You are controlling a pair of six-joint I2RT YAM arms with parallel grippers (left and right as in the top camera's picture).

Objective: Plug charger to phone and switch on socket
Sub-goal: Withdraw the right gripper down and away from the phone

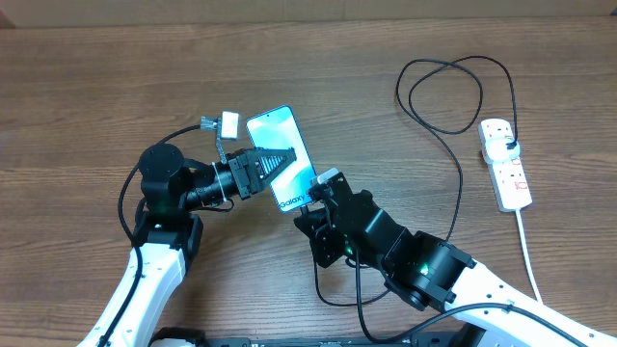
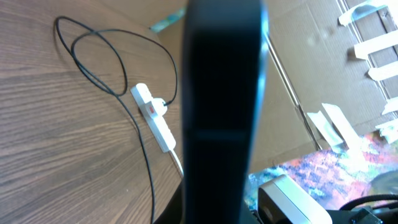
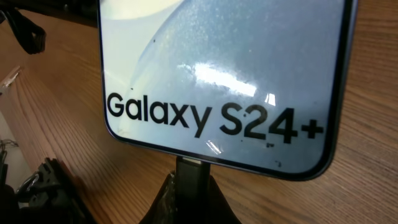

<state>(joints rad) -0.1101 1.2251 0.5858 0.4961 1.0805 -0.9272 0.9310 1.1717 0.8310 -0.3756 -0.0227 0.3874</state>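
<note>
Plugging-in seemed in hand; the left gripper (image 1: 273,164) clamped the phone (image 1: 289,130) at centre; the right gripper (image 1: 323,183) pinched the charger (image 3: 188,168) tip at its near port; next likely needed 1 straight push, then the far-right socket (image 1: 508,166).

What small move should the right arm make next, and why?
Probably press the charger's plug tip straight into the phone. The right gripper is shut on the tip, which meets the phone's bottom edge, and some of it shows below. The left gripper holds the phone.
</note>
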